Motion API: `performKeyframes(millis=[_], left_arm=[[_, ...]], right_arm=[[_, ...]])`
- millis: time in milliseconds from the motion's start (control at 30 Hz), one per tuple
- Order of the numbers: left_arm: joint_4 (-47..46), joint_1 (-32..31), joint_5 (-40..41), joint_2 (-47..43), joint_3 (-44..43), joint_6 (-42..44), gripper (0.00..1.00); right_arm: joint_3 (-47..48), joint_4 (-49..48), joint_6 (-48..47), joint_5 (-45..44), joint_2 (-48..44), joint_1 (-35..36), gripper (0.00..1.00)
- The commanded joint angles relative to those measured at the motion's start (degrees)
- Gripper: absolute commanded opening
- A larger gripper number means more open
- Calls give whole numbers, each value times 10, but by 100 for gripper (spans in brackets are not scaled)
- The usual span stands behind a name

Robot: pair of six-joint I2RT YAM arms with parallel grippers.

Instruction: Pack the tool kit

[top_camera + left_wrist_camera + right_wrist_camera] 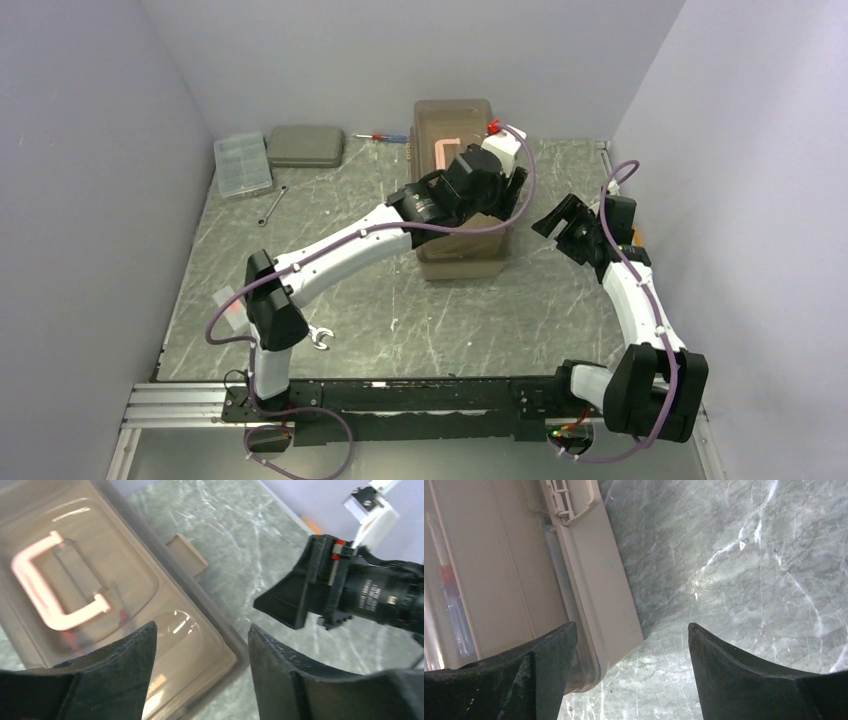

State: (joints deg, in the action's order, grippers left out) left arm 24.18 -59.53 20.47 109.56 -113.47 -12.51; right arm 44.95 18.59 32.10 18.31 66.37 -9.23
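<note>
**Obs. A:** Where does the toolbox [455,215] sit, and how does it lie?

**Obs. B:** Far half of the table [400,300], right of centre. Long axis runs near to far, away from the arm bases. Pink handle [50,587] lies flat on the smoky lid [165,630], in line with that axis. A taupe latch tab [186,555] juts from the long side facing the right arm.

**Obs. A:** Grippers?

**Obs. B:** Left gripper [202,640] hangs over the lid's right-hand edge, fingers spread, nothing between them. Right gripper [633,627] hovers low just beside the box's near right corner, also spread wide and empty. Neither touches the box, as far as the wrist views show.

**Obs. A:** Progress?

**Obs. B:** Looks well along. Lid is down; reddish tool shapes show dimly through it. Whether the latch is fastened cannot be told. Outside the box: a blue-handled screwdriver [385,137] on the table left of its far end, one spanner [272,205] at far left, another [320,338] by the left arm's base. If those belong to the kit, packing is unfinished.

**Obs. A:** Other items?

**Obs. B:** Flat grey case [305,146] and clear organiser [242,164], far left corner, well apart from the box.
</note>
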Motion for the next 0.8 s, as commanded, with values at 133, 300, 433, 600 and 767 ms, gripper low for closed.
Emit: performKeyframes(millis=[133, 300, 433, 600, 767], left_arm=[[11, 30, -168, -104, 10, -60, 77], [35, 113, -203, -195, 101, -111, 87], [3, 241, -292, -264, 221, -155, 99], [-34, 346, -385, -266, 283, -182, 99], [-90, 370, -435, -210, 282, -203, 99]], right_arm=[[33, -3, -21, 2, -8, -5, 83], [58, -27, -37, 36, 17, -6, 83], [87, -53, -22, 50, 45, -5, 88], [142, -105, -8, 104, 90, -2, 93], [237, -94, -19, 136, 174, 26, 92]])
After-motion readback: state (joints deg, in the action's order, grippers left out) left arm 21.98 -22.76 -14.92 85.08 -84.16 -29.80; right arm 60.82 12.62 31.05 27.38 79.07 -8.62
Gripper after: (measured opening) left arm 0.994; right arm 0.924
